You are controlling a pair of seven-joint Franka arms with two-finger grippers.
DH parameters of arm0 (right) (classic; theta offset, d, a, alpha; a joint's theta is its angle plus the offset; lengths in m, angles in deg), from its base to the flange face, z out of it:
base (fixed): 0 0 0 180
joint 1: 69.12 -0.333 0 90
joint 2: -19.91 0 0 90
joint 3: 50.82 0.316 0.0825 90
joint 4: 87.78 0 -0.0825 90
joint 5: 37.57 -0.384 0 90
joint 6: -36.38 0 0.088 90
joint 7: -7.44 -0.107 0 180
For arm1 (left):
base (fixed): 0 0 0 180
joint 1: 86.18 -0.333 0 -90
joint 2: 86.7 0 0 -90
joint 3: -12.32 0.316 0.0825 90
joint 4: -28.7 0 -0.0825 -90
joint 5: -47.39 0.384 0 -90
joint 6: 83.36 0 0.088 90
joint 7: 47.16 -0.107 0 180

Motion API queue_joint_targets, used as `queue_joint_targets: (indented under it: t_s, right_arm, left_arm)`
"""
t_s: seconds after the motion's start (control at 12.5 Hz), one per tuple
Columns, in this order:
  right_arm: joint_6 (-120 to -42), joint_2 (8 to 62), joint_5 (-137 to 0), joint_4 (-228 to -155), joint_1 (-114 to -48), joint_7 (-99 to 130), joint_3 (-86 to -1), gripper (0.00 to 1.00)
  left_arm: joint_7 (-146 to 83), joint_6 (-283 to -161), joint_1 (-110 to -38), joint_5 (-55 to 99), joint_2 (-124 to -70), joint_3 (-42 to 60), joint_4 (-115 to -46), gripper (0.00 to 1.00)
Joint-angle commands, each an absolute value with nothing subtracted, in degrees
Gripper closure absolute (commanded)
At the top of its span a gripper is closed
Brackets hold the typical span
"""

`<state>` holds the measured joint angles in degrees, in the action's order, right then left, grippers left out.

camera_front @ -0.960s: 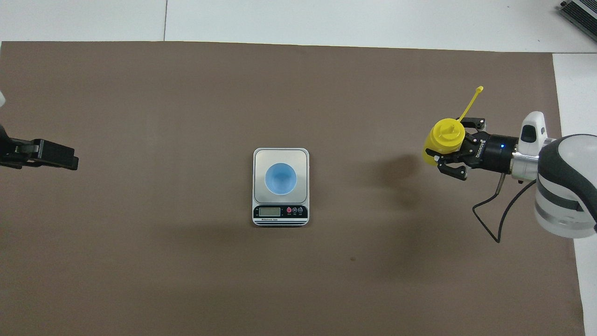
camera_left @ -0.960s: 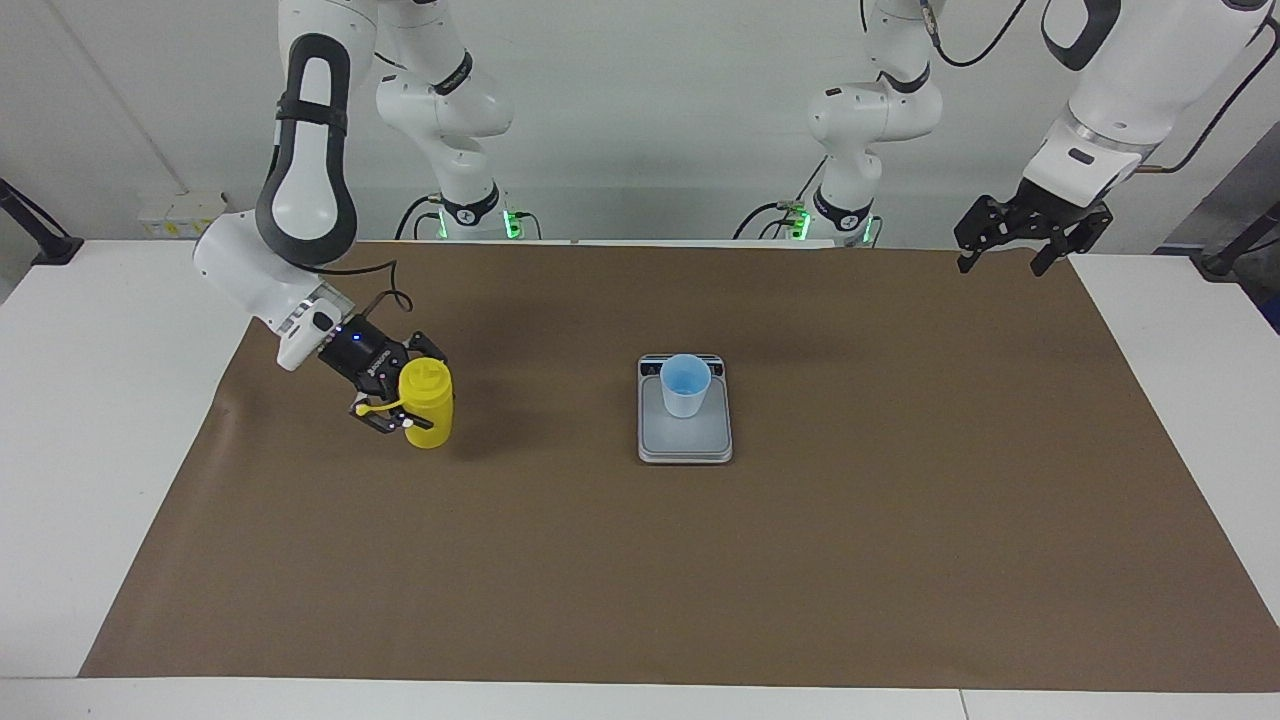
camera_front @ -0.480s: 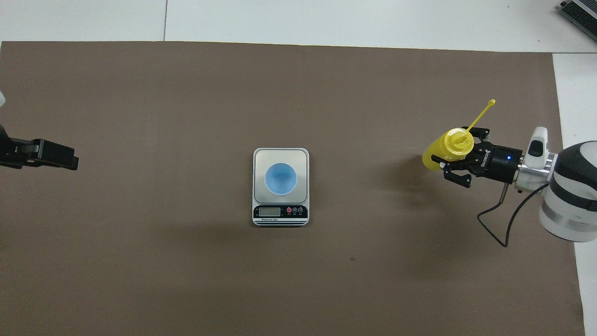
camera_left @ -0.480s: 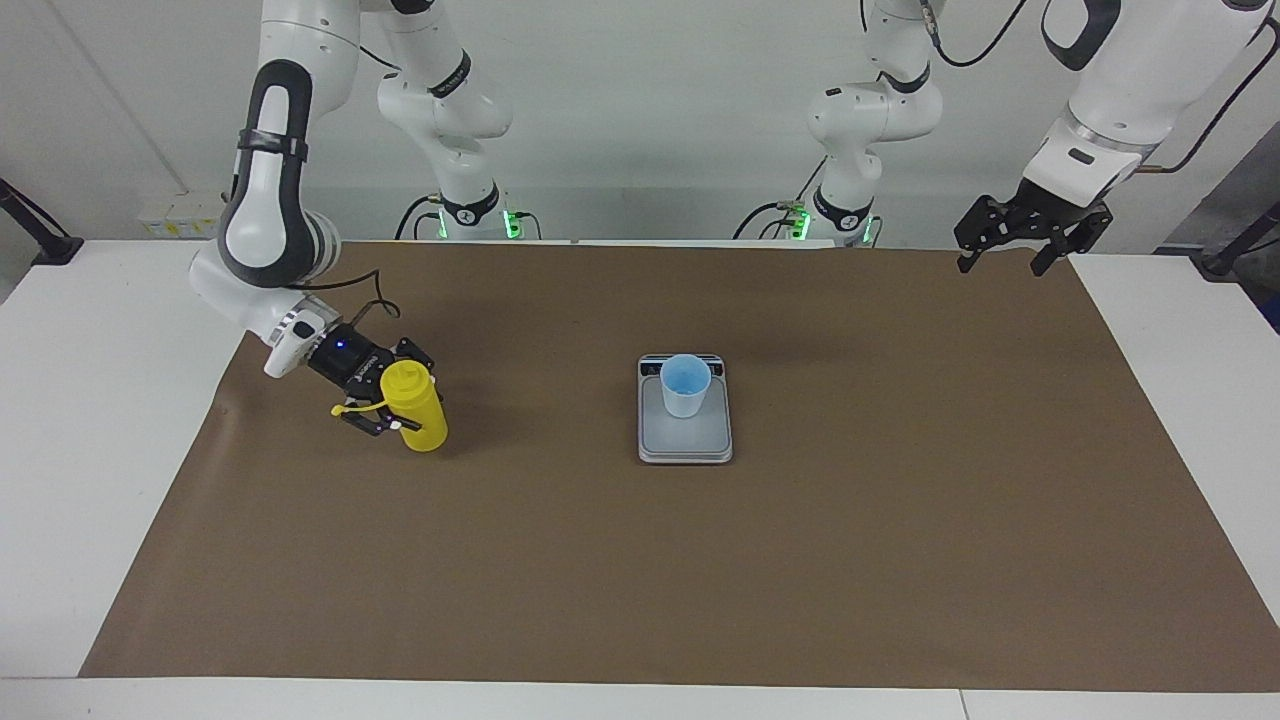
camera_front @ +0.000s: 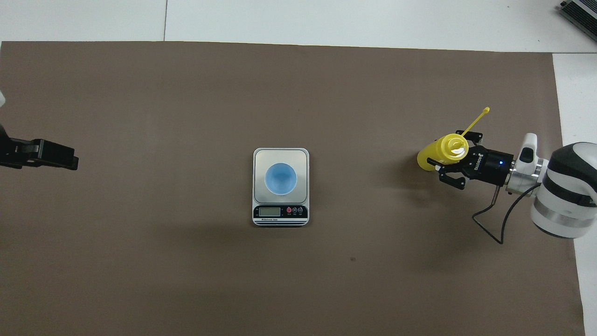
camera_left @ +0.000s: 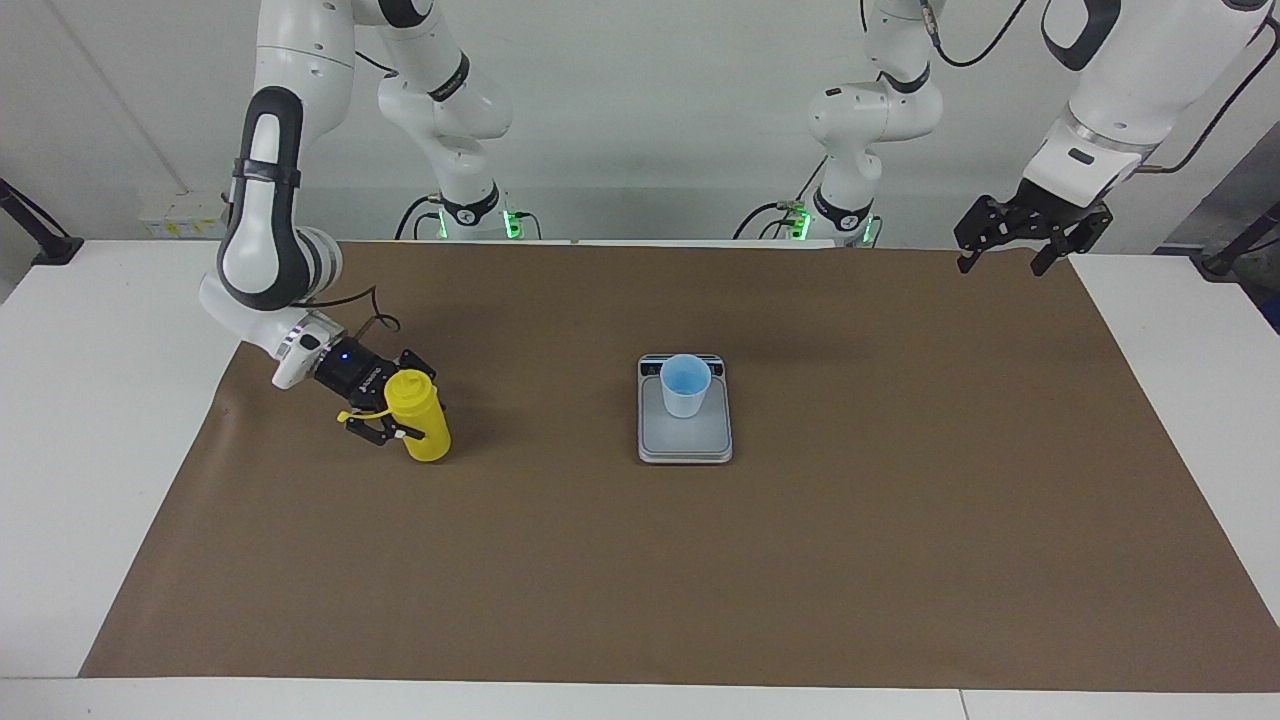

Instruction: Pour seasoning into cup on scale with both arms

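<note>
A: Where's the yellow squeeze bottle (camera_left: 420, 417)?
B: On the brown mat toward the right arm's end, well apart from the scale (camera_left: 685, 428); the right gripper (camera_left: 392, 410) brackets it, grip unclear.
A: Progress?
B: The blue cup (camera_left: 685, 385) looks empty. The left gripper (camera_left: 1012, 252) waits wide open.

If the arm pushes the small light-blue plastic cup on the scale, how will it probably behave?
The small light-blue tapered plastic cup looks thin and empty, so it is probably very light. It stands upright and free on the smooth plate of the flat silver-grey kitchen scale, so it would likely slide or tip easily.
</note>
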<state>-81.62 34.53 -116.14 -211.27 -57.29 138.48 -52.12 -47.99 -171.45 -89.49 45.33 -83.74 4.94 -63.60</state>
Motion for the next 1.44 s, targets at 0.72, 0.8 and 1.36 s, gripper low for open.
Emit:
queue_joint_targets:
  t_s: [0.72,0.8,1.36]
  right_arm:
    - [-78.32,30.2,-105.11,-213.29,-52.17,138.67,-52.13,0.0]
    - [-78.4,29.15,-100.98,-213.29,-51.55,137.97,-52.13,0.0]
    - [-78.76,19.75,-80.99,-210.92,-50.93,117.07,-52.49,0.0]
  left_arm:
    - [-47.78,-171.25,-90.04,44.75,-82.3,4.85,-64.9,0.0]
    - [-47.78,-171.25,-90.04,44.75,-82.3,4.85,-64.9,0.0]
    - [-47.78,-171.25,-90.04,44.75,-82.3,4.85,-64.9,0.0]
